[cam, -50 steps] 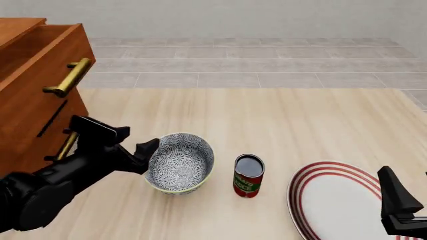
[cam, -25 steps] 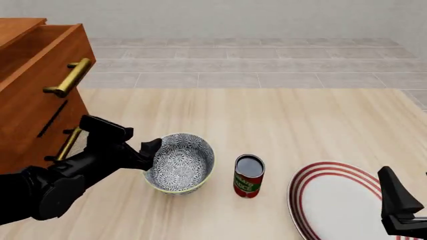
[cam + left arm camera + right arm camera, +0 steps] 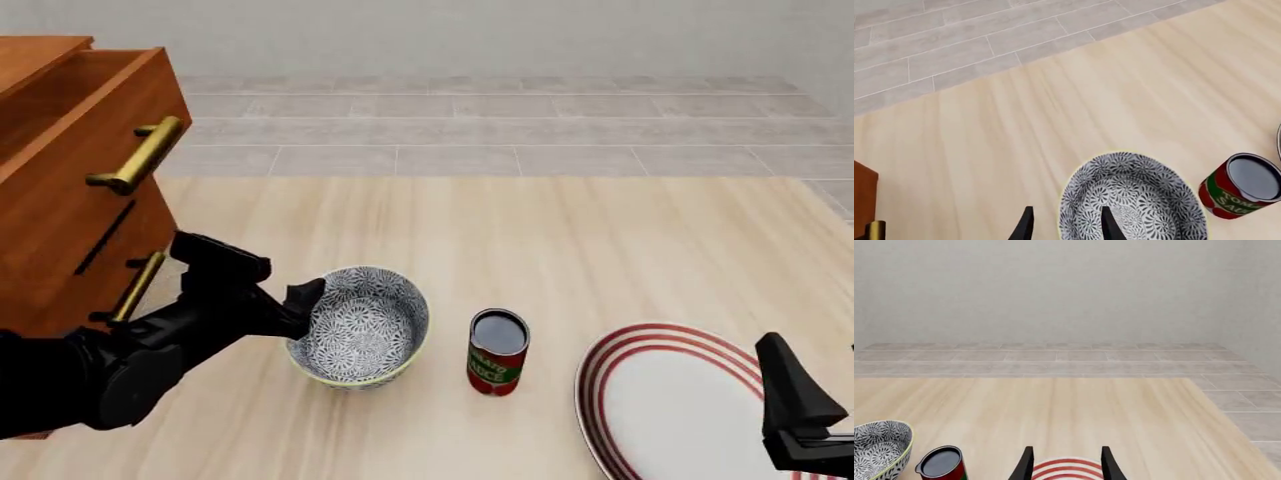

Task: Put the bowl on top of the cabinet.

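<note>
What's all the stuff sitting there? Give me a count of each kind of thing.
Bowl: 1
Can: 1
Plate: 1
Cabinet: 1
Total: 4

cabinet (image 3: 60,180) far left; bowl (image 3: 360,325), can (image 3: 498,352), plate (image 3: 681,400) rightward

A red can (image 3: 498,353) with a green label is standing upright on the wooden table (image 3: 534,240). A white plate (image 3: 674,405) with red rings is lying near it, at the table's right edge.
</note>
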